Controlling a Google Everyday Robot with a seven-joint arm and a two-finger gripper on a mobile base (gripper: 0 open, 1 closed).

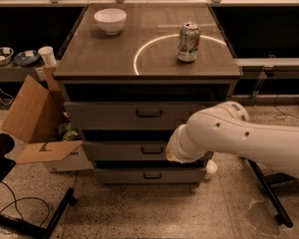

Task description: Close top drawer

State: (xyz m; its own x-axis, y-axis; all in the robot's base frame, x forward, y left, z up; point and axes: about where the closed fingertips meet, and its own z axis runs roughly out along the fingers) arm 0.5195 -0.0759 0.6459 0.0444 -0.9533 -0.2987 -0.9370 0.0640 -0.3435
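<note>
Camera view: the top drawer [109,116] sits under the tabletop [89,59] with a dark gap above its front. How far out it stands is hard to judge. The gripper [172,152] is at the middle drawer [114,151] front, mostly hidden by the white arm [239,133], which is cut off at the right edge. Released or clenched, I cannot tell.

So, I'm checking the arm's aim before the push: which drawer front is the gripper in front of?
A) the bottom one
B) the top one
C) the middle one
C: the gripper at the arm's end sits against the middle drawer front, just right of its handle and below the top drawer.
</note>
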